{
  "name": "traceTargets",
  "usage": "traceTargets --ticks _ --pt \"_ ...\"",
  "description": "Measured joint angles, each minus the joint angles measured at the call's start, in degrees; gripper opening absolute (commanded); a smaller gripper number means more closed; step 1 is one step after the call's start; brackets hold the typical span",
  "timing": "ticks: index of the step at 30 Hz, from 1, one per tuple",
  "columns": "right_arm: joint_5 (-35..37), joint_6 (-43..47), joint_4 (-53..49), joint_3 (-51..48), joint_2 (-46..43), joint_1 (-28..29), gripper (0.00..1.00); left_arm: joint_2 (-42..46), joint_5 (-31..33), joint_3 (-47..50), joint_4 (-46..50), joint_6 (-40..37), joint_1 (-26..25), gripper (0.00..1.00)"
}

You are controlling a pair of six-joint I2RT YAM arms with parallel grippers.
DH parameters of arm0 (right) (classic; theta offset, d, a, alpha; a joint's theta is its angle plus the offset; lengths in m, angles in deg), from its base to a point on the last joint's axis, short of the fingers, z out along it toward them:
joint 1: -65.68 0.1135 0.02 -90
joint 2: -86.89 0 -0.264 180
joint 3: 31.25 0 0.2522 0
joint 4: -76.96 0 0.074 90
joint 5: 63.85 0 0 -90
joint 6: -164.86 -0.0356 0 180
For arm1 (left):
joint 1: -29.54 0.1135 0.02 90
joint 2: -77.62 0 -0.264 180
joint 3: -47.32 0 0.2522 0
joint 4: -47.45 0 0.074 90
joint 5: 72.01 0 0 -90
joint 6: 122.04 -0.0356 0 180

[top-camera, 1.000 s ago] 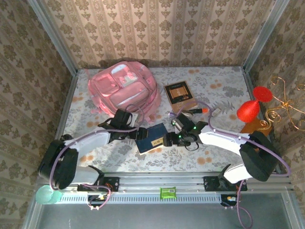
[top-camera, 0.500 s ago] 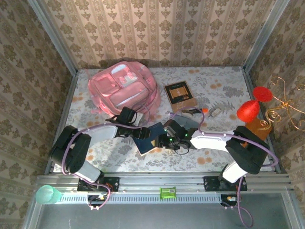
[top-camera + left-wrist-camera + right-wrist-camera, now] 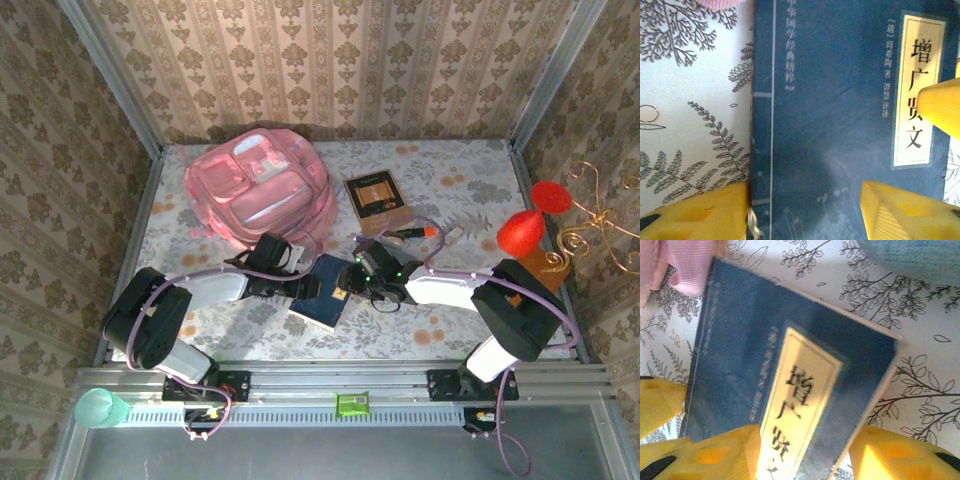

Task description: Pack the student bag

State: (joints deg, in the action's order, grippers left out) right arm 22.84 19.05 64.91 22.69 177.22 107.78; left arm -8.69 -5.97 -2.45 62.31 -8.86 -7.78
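Observation:
The student bag [image 3: 258, 195], a big pink backpack, lies at the back left of the table. A dark blue book [image 3: 322, 297] with a cream title label [image 3: 914, 90] lies in front of it, between both grippers. My left gripper [image 3: 291, 282] is open over the book [image 3: 830, 125]: one yellow finger [image 3: 700, 215] is at the spine edge, the other on the cover. My right gripper [image 3: 351, 284] is open too, one finger [image 3: 720, 455] on the book's [image 3: 750, 355] label and the other on the cloth past its edge.
A brown book [image 3: 377, 196] lies right of the bag, with an orange-tipped pen [image 3: 412, 233] below it. A pink strap [image 3: 687, 265] reaches the blue book's corner. A pale blue soft item [image 3: 910, 255] lies just beyond the book. A red ornament [image 3: 523, 232] stands off the table's right edge.
Both grippers have moved in onto the blue book from either side and their jaws have narrowed. The book has turned and shifted slightly between them.

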Motion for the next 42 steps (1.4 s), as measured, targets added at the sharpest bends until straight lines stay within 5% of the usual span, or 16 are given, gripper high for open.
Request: traceTargets --ticks 11,18,26,35,42 --pt "2.7 -0.4 1.9 -1.3 -2.0 0.0 0.01 0.1 2.7 -0.4 0.0 2.2 -2.0 0.62" --pt "-0.8 5.0 -0.1 -1.2 -6.5 -1.9 0.0 6.5 3.2 -1.5 5.9 0.1 -2.8 0.66" --pt "-11.7 10.8 -6.5 0.3 -14.9 -10.0 0.0 15.4 9.4 -9.1 10.1 -6.5 6.9 0.71" --pt "-19.4 12.8 -11.4 5.0 -19.9 -16.2 0.0 0.0 15.0 -24.3 17.0 -16.5 10.0 0.72" --pt "-23.8 14.2 -12.3 5.1 -20.4 -18.6 0.0 4.3 1.7 -20.0 13.6 -13.7 10.0 0.83"
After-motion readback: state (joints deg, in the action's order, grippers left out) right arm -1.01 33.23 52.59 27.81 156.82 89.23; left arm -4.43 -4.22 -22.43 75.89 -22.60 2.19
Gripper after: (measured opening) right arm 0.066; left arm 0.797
